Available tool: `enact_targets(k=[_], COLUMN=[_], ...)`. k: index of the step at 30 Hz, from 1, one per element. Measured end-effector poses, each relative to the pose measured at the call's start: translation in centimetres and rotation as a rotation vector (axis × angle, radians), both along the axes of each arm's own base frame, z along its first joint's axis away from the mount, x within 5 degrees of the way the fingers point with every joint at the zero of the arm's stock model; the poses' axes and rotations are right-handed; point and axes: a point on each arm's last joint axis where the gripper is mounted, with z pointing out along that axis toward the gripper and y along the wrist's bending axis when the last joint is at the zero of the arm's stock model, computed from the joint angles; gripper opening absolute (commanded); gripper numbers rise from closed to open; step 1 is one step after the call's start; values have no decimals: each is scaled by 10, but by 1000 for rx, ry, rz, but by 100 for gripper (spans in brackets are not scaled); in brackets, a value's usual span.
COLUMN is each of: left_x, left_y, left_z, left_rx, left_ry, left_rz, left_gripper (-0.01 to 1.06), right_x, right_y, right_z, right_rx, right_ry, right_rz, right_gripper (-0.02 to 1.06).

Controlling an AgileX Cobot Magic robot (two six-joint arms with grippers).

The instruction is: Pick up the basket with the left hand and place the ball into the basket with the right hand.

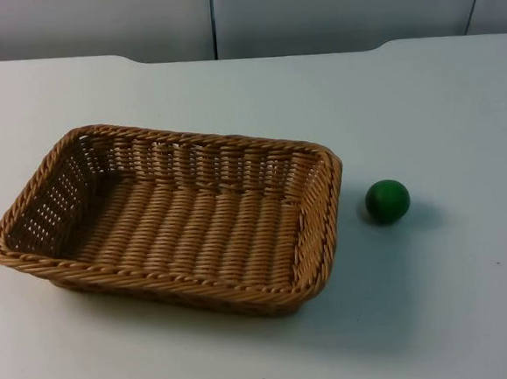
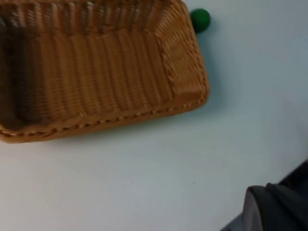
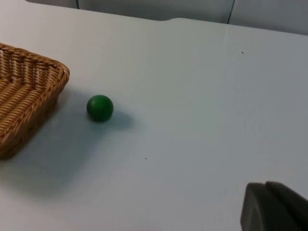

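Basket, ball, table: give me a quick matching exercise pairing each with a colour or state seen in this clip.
Things:
1. basket
2. ball
3. table

Descriptions:
A. white, flat surface
B. green, lying beside the basket's short end, apart from it
C. tan woven wicker, nothing inside, resting on the table

Pairs: 1-C, 2-B, 3-A

A black fingertip of each pincer shows, left (image 2: 274, 207); right (image 3: 274, 207), both unladen.
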Motion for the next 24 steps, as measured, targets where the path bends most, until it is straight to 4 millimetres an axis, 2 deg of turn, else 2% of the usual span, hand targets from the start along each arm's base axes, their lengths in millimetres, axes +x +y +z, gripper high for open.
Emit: enact_targets(k=[4,5,9,10,15,16,19,22,24], left_x=[43,43,68,68,91,91,110,121,129], left_y=[-7,-7,-27,-27,-57,-57,-55,-54,-54], left_z=[-31,-31,-55,-55,-82,-82,-102,-112,-119], left_rx=[-39,-39,15,15,177,177,344,420,466], left_ry=[180,180,202,202,124,124,118,123,126], left_rz=[-39,-39,-61,-61,-4,-4,34,20,3], left_gripper=[0,0,0,0,0,0,0,3,13], right_x=[0,0,0,0,0,0,0,0,0], right_y=[0,0,0,0,0,0,0,0,0], right_z=[0,0,0,0,0,0,0,0,0], right_rx=[0,0,0,0,0,0,0,0,0], right_ry=[0,0,0,0,0,0,0,0,0], right_rz=[0,0,0,0,0,0,0,0,0], right_gripper=[0,0,0,0,0,0,0,0,0])
